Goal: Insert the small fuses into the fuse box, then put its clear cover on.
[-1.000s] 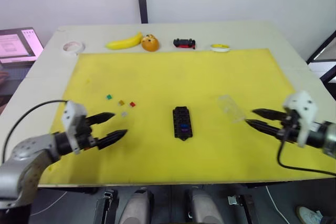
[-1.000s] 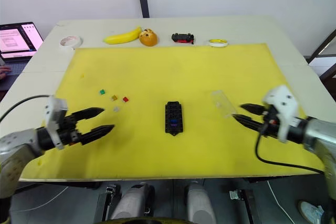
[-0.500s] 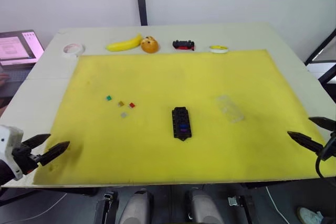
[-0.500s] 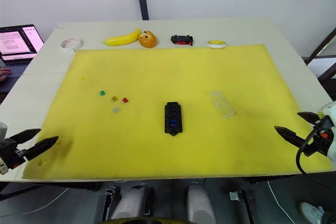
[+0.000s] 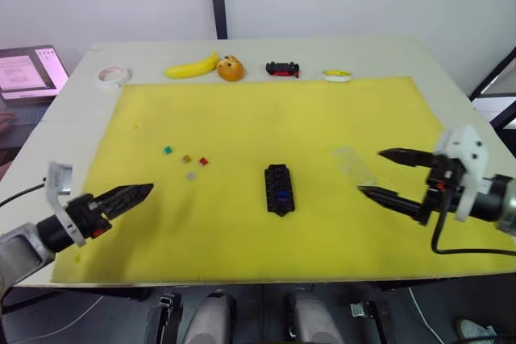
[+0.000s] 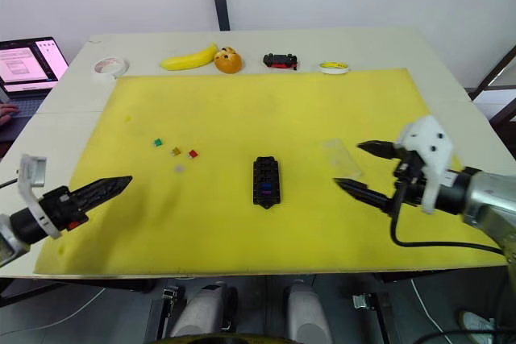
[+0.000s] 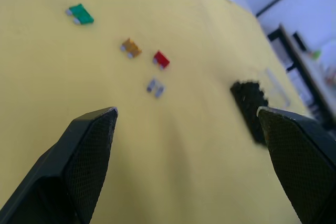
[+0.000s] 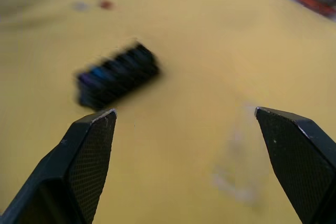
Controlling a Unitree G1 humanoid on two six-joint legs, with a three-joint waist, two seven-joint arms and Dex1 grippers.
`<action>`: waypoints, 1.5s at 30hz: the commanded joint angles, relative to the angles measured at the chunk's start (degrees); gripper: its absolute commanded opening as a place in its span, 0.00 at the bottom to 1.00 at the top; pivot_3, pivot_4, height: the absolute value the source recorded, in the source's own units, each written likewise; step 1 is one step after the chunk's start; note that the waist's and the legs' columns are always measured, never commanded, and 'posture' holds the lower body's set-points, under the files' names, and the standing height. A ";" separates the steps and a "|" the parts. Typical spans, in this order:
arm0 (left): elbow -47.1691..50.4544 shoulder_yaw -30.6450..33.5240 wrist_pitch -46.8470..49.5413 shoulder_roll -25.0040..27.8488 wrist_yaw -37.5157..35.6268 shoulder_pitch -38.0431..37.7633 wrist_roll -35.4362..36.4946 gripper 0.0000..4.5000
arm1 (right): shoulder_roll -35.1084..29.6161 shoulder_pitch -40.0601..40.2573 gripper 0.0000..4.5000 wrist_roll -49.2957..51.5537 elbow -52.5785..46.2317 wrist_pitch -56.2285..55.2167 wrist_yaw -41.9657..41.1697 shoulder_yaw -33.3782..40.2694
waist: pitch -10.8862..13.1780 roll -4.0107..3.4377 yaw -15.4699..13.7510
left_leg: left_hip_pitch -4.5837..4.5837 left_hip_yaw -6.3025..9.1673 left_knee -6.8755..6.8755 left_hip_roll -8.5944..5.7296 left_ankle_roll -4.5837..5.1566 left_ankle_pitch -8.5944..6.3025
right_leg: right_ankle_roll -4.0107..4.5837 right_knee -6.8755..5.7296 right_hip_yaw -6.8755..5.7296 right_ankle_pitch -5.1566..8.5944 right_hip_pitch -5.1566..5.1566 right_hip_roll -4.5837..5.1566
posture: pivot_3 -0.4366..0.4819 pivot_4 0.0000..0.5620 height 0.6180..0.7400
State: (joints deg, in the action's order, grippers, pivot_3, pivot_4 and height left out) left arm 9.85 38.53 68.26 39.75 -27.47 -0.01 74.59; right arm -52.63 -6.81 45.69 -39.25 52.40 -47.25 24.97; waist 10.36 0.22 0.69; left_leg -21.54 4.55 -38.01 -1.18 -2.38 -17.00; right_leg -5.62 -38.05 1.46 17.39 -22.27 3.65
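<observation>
Fuse box [image 5: 280,188] lay mid-mat on the desk, blue and purple fuses already seated; no lettering on it could be read. Four loose small fuses [image 7: 129,47] sat toward the left edge. Clear cover [image 5: 354,166] rested right of the box. Left pincer [image 7: 186,116] and right pincer [image 8: 184,113] both hovered with fingers spread, empty.

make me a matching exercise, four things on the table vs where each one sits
Things:
1. fuse box
2. clear cover
3. loose fuses
4. banana

Places:
A. far edge of the table, off the yellow mat
B. middle of the mat
C. mat, left of the black block
D. mat, by the open right gripper

Pairs: 1-B, 2-D, 3-C, 4-A
</observation>
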 commanded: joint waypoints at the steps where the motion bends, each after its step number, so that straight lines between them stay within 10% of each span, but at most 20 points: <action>1: -6.02 -1.86 6.42 0.20 9.39 2.95 9.91 1.00 | 0.93 -4.62 0.99 3.25 -3.38 0.99 2.61 -6.53 | -0.01 0.05 0.06 | -0.02 0.01 0.00 0.00 0.00 0.00 | 0.00 0.00 0.00 0.00 -0.02 0.00 | 0.48 0.27 1.00; 13: -17.63 -14.39 5.37 2.73 31.67 9.39 37.74 1.00 | 5.90 -13.41 0.99 -1.11 -1.14 -1.64 5.26 -23.79 | -0.03 0.14 0.07 | -0.62 0.10 -0.07 -0.04 -0.18 0.10 | 0.01 -0.08 0.07 -0.01 -0.66 0.03 | 0.48 0.27 1.00; 45: -26.74 -17.21 -0.04 -3.57 39.24 16.27 37.87 1.00 | 12.29 -22.20 0.99 -16.43 5.37 -6.11 5.22 -37.55 | -0.10 0.12 -0.15 | -0.81 0.21 -0.14 -0.19 -0.42 0.26 | 0.03 -0.23 -0.04 -0.04 -0.87 0.03 | 0.48 0.27 1.00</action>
State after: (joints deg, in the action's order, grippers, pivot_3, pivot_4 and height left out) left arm -16.45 21.42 70.25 36.28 11.29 16.18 113.11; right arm -40.87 -27.92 29.60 -33.34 47.05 -42.01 -13.22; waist 10.26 0.34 0.53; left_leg -22.35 4.76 -38.15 -1.37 -2.80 -16.74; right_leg -5.59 -38.29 1.42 17.35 -23.14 3.68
